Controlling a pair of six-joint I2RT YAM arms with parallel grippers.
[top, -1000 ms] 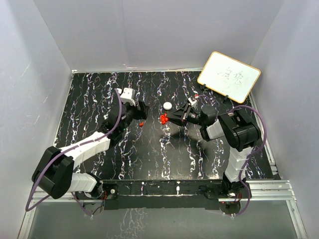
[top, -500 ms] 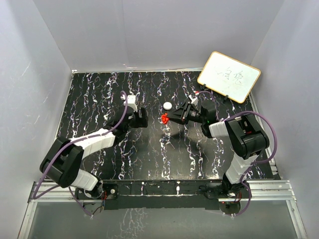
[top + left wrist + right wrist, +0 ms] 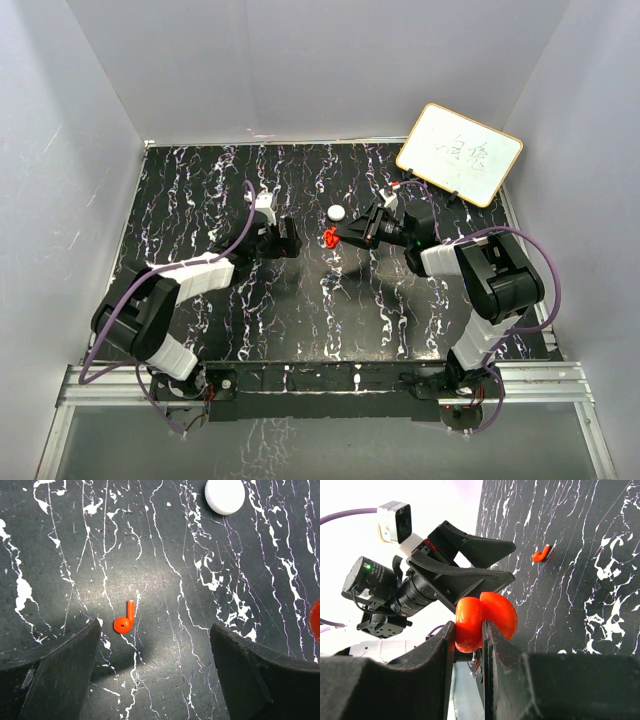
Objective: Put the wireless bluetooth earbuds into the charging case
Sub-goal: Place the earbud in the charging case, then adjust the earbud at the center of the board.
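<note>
Now, earbud (image 3: pixel 123 621): red, lying flat on the table (image 3: pixel 165 570), between the fingers of the left gripper (image 3: pixel 155 627), nearer to one finger, touching neither.
Left gripper: jaws wide apart, holding nothing, low over the earbud.
Case (image 3: pixel 495 612): red, lifted off the table, clamped between the fingers of the right gripper (image 3: pixel 469 630), near the left gripper; looks open like a shell, but hard to tell.
Risk at the grasp: off-centre place of the earbud; on closing, likely pushed or rolled by the nearer finger and lost. Also tiny and smooth, so easy to pinch badly.
Risk at the insertion: possibly wrong turn of the stem against the socket, then a drop back on the table.
Risk for the arms: grippers close together, possible bump when meeting.
Around: white disc (image 3: pixel 225 496), well apart from the earbud; whiteboard (image 3: pixel 460 153) at the far right corner.
In the way: nothing between earbud and fingers; other earbuds not seen.
</note>
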